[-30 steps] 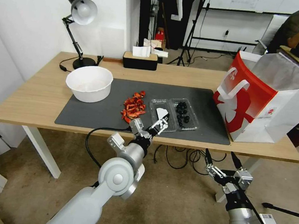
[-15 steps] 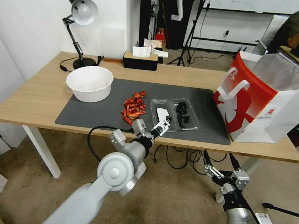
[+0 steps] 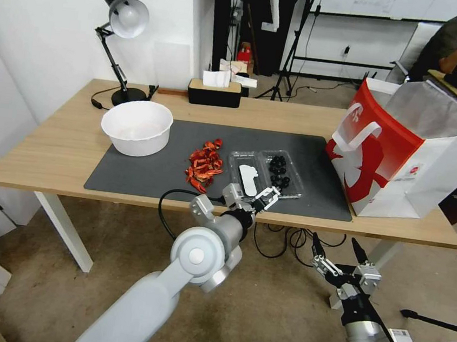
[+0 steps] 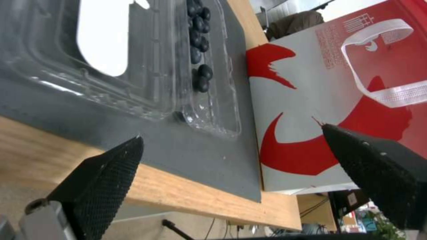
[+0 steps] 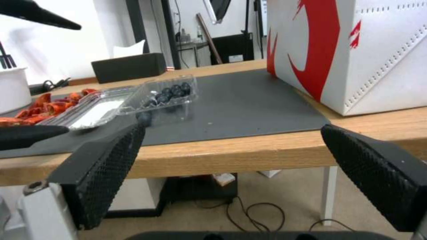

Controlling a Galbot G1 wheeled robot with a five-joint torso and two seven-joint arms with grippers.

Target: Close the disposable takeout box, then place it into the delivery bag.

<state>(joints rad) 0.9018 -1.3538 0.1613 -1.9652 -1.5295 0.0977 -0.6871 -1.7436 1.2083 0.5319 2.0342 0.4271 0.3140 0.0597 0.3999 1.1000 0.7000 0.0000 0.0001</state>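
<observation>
Lying open and flat near the front edge of the dark mat (image 3: 158,169), the disposable takeout box (image 3: 265,173) shows you its two halves side by side, the black pieces in the half nearer the delivery bag (image 3: 399,151). That bag stands upright at the table's (image 3: 56,147) right end. Your left gripper (image 3: 251,198) hovers at the table's front edge just before the box, fingers spread, holding nothing. Your right gripper (image 3: 335,251) hangs below the front edge, also spread wide.
</observation>
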